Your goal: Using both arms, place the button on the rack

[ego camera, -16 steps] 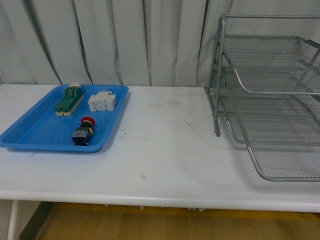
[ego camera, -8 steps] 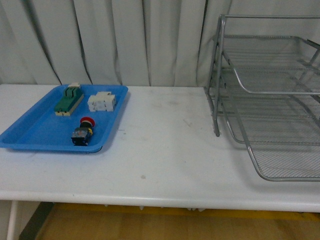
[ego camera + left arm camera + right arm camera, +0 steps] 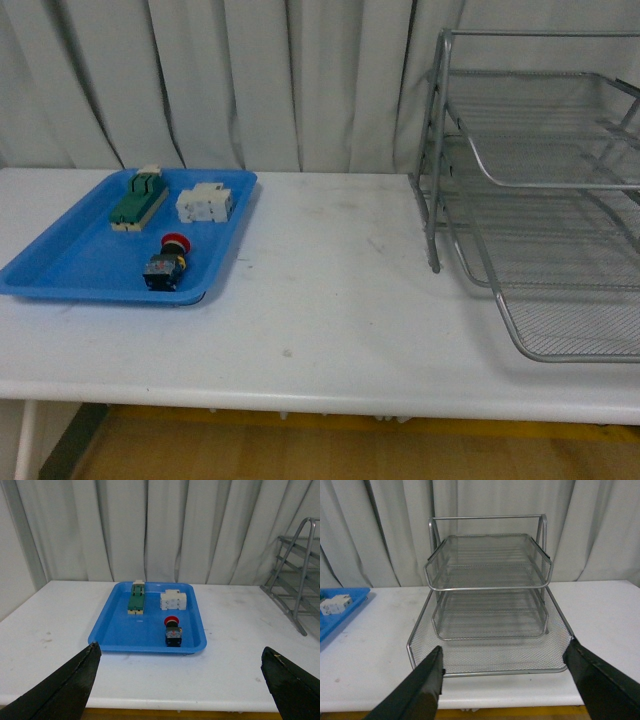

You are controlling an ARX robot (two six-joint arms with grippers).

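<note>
- Left jaws: stand wide apart and hold nothing. In the left wrist view the two black fingers (image 3: pixel 65 687) show at the nearest edge of the picture, with the blue tray (image 3: pixel 120 630) visible between them.
- Right jaws: also spread wide and hold nothing. In the right wrist view the black fingers (image 3: pixel 412 692) frame the front lip of the rack's lowest tier.
- Worktop (image 3: pixel 330 300): white, with a few faint scuffs. Neither arm shows in the front view.
- Button (image 3: pixel 168 262): lies inside the blue tray, close to the tray's near rim and toward its right side. Its red cap points away from the robot and its dark body is nearer. It touches neither of the other parts in the tray.
- White block (image 3: pixel 205 203): sits in the tray just behind the button, toward the far rim.
- Green-and-cream switch (image 3: pixel 139 199): lies lengthwise in the tray, left of the white block and close to the far rim.
- Rack (image 3: pixel 432 200): a silver wire-mesh rack of three tiers stands at the right of the worktop, well apart from the tray and the button. All three tiers hold nothing.
- Curtain (image 3: pixel 250 80): pale folds hang behind the worktop.
</note>
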